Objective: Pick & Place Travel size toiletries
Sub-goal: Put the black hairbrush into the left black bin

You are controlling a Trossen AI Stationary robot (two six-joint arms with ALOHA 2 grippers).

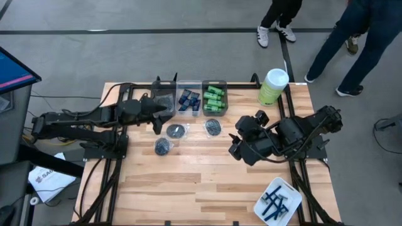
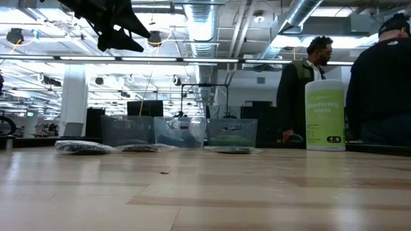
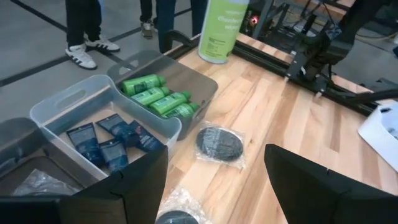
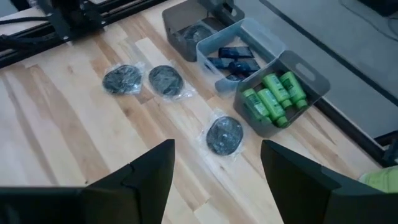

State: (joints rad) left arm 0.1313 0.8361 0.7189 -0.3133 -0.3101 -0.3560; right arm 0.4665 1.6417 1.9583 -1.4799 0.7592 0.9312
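Three round dark packets (image 1: 176, 130) (image 1: 213, 127) (image 1: 163, 146) lie flat on the wooden table in front of three bins at the far edge. One bin holds green mini bottles (image 3: 158, 99), the middle one navy tubes (image 3: 112, 140), and the third holds more packets (image 4: 193, 31). Blue razors (image 1: 275, 201) lie in a white tray at the near right. My left gripper (image 1: 164, 116) (image 3: 217, 180) hovers open above the packets, near the bins. My right gripper (image 1: 237, 139) (image 4: 217, 174) hangs open, high over the table right of the packets. Neither holds anything.
A tall green canister with a white lid (image 1: 273, 86) stands at the far right, beside the bins. The white tray (image 1: 260, 210) sits at the near right corner. People stand beyond the far edge. Bare wood stretches across the table's near middle (image 1: 188, 188).
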